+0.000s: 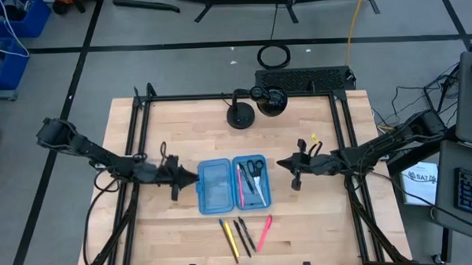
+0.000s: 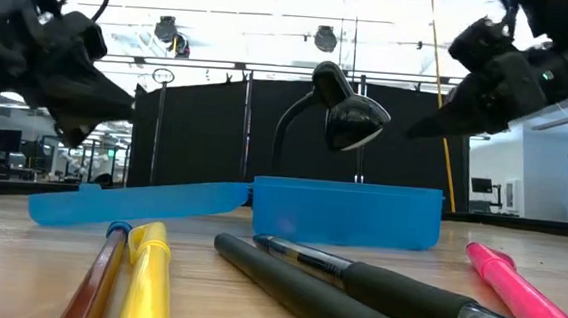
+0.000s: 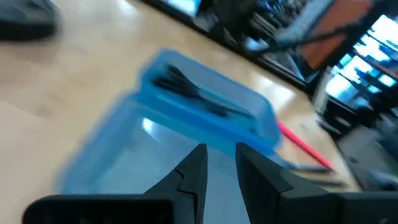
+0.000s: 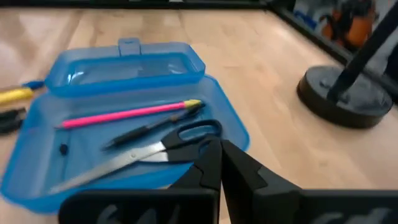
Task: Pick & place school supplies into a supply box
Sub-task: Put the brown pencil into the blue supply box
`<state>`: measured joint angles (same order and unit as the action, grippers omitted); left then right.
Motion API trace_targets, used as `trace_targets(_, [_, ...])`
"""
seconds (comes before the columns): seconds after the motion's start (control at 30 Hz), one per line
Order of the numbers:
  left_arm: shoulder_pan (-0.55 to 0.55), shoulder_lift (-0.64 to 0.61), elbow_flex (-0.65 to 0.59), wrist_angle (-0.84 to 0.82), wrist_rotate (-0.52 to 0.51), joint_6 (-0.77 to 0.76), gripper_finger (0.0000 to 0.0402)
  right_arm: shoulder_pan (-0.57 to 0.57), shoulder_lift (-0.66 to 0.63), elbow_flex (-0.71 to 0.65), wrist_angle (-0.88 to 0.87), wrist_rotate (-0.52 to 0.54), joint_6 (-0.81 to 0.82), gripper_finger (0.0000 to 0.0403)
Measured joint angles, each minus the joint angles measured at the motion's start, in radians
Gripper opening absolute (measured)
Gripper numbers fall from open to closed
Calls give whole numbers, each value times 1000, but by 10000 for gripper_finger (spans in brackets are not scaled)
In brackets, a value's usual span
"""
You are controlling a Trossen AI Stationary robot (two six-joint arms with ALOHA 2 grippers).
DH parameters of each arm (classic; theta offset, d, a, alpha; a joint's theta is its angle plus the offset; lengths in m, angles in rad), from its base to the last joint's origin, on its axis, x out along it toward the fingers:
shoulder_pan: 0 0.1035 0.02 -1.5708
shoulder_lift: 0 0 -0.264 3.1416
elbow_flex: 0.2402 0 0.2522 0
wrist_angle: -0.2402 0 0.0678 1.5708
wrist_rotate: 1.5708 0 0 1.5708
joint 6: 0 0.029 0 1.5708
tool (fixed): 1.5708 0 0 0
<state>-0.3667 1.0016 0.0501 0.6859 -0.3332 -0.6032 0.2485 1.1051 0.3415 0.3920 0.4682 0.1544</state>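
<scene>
The blue supply box (image 1: 234, 184) lies open at the table's middle. Its flat left half (image 3: 124, 155) is bare. Its right half (image 4: 124, 143) holds a pink pen (image 4: 124, 114), a black pen (image 4: 149, 127) and the scissors (image 4: 161, 146). A yellow pen (image 1: 228, 237), two dark pens (image 1: 241, 233) and a pink pen (image 1: 264, 232) lie on the table near the front edge. My left gripper (image 3: 221, 149) hovers over the box's left half, narrowly open. My right gripper (image 4: 221, 146) is shut, in the air just right of the box.
A black desk lamp stands at the far side, its base (image 1: 239, 115) on the table and its head (image 2: 352, 119) just right of the base. Black frame rails (image 1: 134, 152) run along the table's left and right sides. Bare wood lies left and right of the pens.
</scene>
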Motion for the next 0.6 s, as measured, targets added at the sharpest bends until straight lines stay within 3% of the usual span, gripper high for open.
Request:
trace_targets(0.2, [-240, 73, 279, -513, -226, -218, 11, -38, -116, -119, 120, -151, -183, 1])
trace_targets(0.27, [-299, 126, 386, -618, -316, -311, 7, -48, -157, -159, 127, -159, -200, 1])
trace_targets(0.4, [-378, 270, 557, -664, -447, -414, 10, -72, -234, -219, 128, -158, -218, 1])
trace_targets(0.6, [-390, 542, 786, -678, -473, -579, 6, -95, -307, -279, 128, -157, -236, 1])
